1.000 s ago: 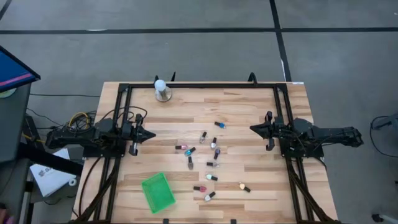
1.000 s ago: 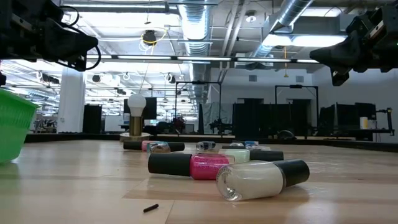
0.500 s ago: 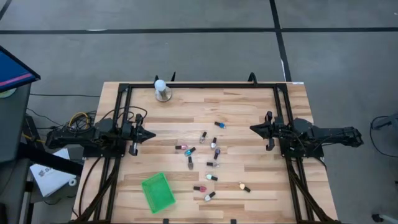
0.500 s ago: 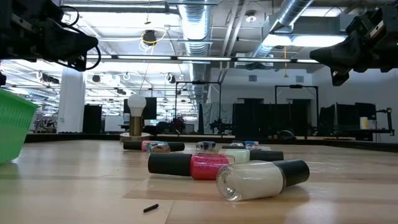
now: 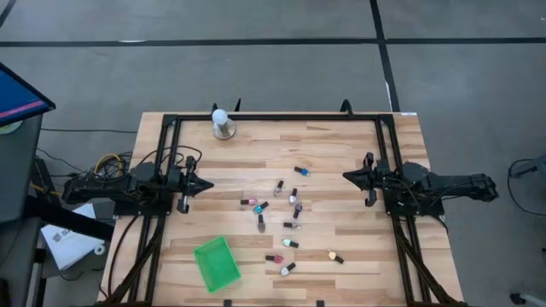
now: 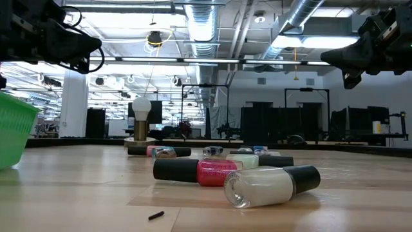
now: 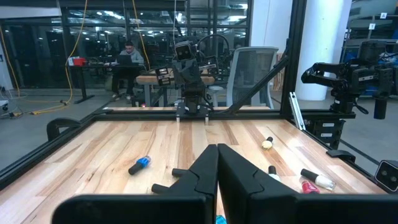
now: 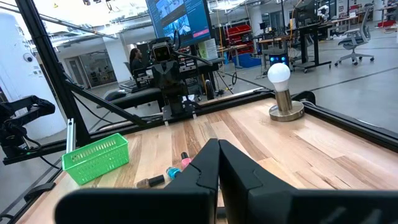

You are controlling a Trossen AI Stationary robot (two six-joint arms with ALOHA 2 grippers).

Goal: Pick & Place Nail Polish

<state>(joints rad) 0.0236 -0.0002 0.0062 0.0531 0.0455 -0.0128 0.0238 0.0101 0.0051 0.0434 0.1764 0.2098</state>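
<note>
1. No change was seen across the last second: both arms were kept in the same places and every bottle lay where it had lain before.
2. The left gripper (image 5: 205, 183) was held above the left part of the table (image 5: 341, 149), its fingers pressed together on nothing.
3. The right gripper (image 5: 348, 176) was held above the right part of the table, its fingers also together and empty.
4. The nail polish bottles (image 5: 281, 217) were scattered on the wood between the two grippers, all lying on their sides, with no gripper touching them.
5. A blue bottle (image 5: 301, 170) lay farthest toward the back, and a cream bottle (image 5: 334, 256) lay nearest the front right.
6. In the low view a pink bottle (image 6: 196, 171) and a white bottle (image 6: 270, 184) were seen just beside each other at the front.
7. The green basket (image 5: 216, 262) stood at the front left, and no bottle could be seen inside it.
8. A white ball-topped stand (image 5: 222, 124) was placed at the back edge, well apart from the bottles.
9. Since nothing was moved, the task was judged as not yet begun; a gripper would first have to be opened and lowered over one bottle.
</note>
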